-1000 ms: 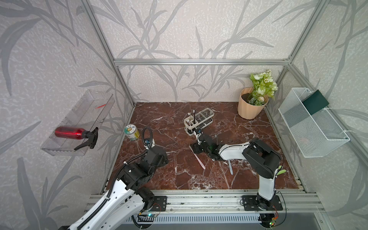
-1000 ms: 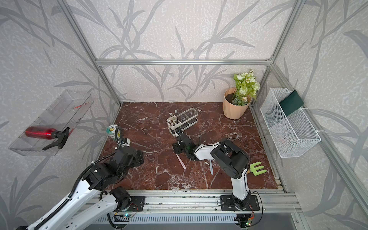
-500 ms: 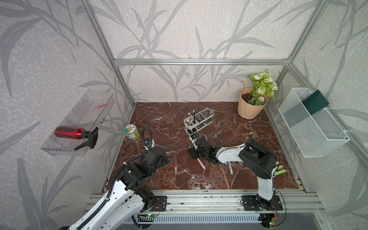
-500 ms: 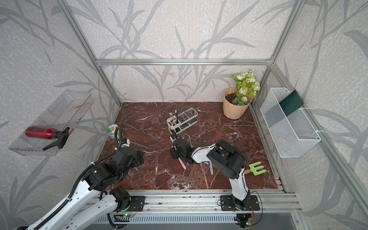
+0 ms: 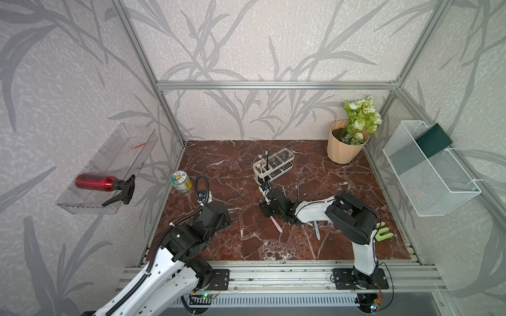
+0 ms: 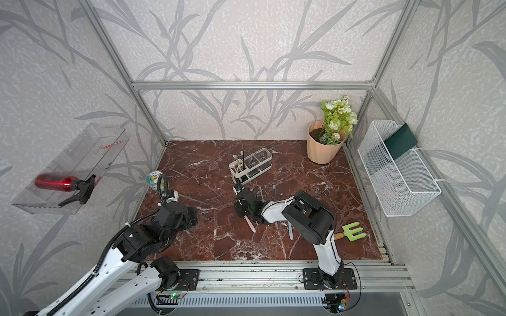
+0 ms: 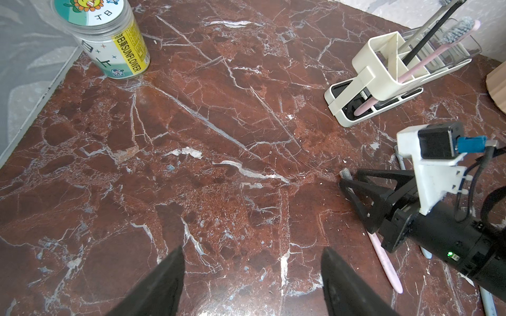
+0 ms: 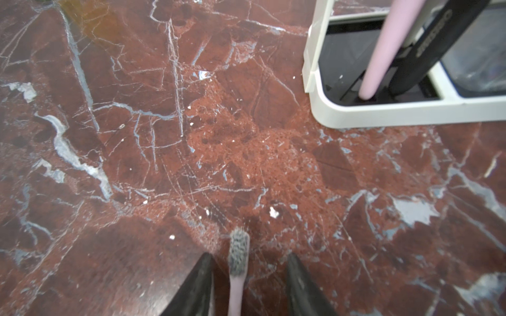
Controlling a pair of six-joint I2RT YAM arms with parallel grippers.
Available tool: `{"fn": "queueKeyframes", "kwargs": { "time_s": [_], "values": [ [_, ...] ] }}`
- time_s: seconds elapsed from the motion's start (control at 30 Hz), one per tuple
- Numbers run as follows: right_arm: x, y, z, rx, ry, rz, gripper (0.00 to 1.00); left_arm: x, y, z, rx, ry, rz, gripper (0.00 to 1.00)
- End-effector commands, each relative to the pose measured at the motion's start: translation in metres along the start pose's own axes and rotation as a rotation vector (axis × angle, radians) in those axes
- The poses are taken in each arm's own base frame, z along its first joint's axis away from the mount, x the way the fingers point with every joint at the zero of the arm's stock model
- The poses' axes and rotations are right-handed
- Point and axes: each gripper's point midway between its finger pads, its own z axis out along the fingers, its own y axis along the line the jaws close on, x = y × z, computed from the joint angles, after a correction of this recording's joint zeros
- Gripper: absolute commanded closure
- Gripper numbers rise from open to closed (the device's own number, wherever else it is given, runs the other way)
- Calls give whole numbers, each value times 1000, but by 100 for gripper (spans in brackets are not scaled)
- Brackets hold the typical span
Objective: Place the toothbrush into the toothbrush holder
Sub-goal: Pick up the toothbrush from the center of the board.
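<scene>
A red-brown marble worktop (image 5: 241, 169) fills the floor of an aluminium-framed cell papered with grey leaves, and the toothbrush holder (image 5: 284, 160) stands on it toward the back middle. A pink brush (image 7: 427, 63) and a black one (image 7: 427, 38) lean head-up in its white end compartment. The toothbrush (image 8: 238, 254) to be moved, pink-handled with grey bristles, lies flat on the worktop a little in front of that end of the holder, apart from it. The right claw (image 8: 249, 255) is down low astride the toothbrush. In the right wrist view its two black jaws stand open on either side of the neck just behind the head, with marble showing in the gaps, so nothing is gripped yet. The left claw (image 7: 252, 249) hangs open over bare worktop near its own side, holding nothing. The toothbrush is probably very light and stiff, a thin smooth plastic stick that will not crush. It looks likely to slide or swivel between hard fingertips, and because it lies flush on hard stone the tips would have to reach right to the surface to catch it. Taking it at the neck, where the claw now sits, seems sensible. The long handle would hang free to go first into a compartment, as the standing brushes do, though that weight could twist a loose grip. A pale blue brush (image 5: 316, 232) lies nearby, well clear of the jaws.
</scene>
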Motion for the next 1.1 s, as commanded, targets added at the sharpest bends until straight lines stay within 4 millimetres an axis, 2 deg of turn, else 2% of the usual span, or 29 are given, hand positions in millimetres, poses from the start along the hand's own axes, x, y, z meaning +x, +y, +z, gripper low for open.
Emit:
{"fn": "queueKeyframes", "kwargs": {
  "time_s": [0.0, 0.2, 0.3, 0.53, 0.63, 0.83, 0.97, 1.07],
  "values": [
    [35, -4, 8, 37, 110, -42, 57, 1, 8, 1, -40, -12, -9, 23],
    [39, -4, 7, 65, 117, -76, 65, 1, 8, 1, -38, -11, -9, 23],
    [43, -6, 9, 75, 129, -80, 73, 1, 8, 1, -38, -11, -10, 23],
    [48, -8, 14, 85, 152, -91, 77, 2, 8, 3, -39, -8, -7, 23],
    [48, -7, 15, 83, 161, -96, 83, 3, 8, 3, -40, -6, -5, 23],
    [40, -8, 12, 93, 152, -102, 90, 4, 6, 5, -42, 4, 3, 23],
    [28, -4, 7, 85, 136, -100, 100, 6, 4, 8, -46, 22, 15, 23],
    [16, -1, 1, 79, 113, -95, 100, 7, 2, 10, -47, 30, 21, 23]
  ]
}}
